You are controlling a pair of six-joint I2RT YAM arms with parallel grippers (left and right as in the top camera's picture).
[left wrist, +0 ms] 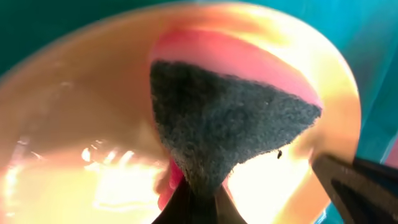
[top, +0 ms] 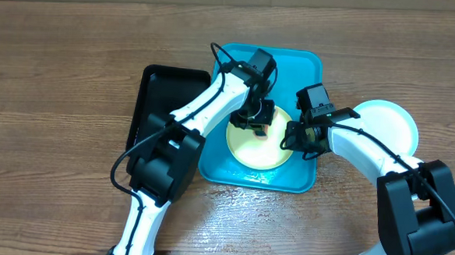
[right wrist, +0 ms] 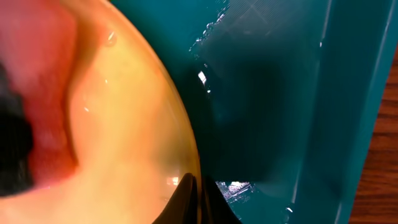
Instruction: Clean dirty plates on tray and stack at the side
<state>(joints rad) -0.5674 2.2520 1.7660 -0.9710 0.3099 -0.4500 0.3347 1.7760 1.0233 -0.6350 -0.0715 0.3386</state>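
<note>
Worktop: brown wood grain (top: 285, 224). It carries both trays and the white plate. There is a shiny patch just in front of the turquoise tray.
Tray: turquoise, rectangular, with rounded corners and a raised rim (top: 301, 69). It stands in the middle of the worktop, between the two arms. In the right wrist view its floor beside the plate shows small drops and gleams.
Yellow plate: pale yellow, round and shallow (top: 261, 151). It is inside the tray, in the near half. I cannot tell if it lies fully flat or is lifted a little on one side.
Right hand: it reaches in from the right side (right wrist: 198, 199). Its two fingers are pressed together on the right rim of the yellow plate and pinch it.
Left hand: it comes from the left, over the tray, and points down at the middle of the yellow plate (left wrist: 198, 205). Its fingers are closed tightly on the sponge.
Sponge: a pink body with a dark grey rough face (left wrist: 230, 118). It touches the inner surface of the yellow plate.
White plate: round (top: 387, 128), outside the tray, on the worktop near the tray's right side. The right arm hides part of it.
Black tray: smaller and rectangular (top: 167, 93), just beside the left side of the turquoise tray. The left arm crosses above it, so I cannot tell if the two trays touch.
</note>
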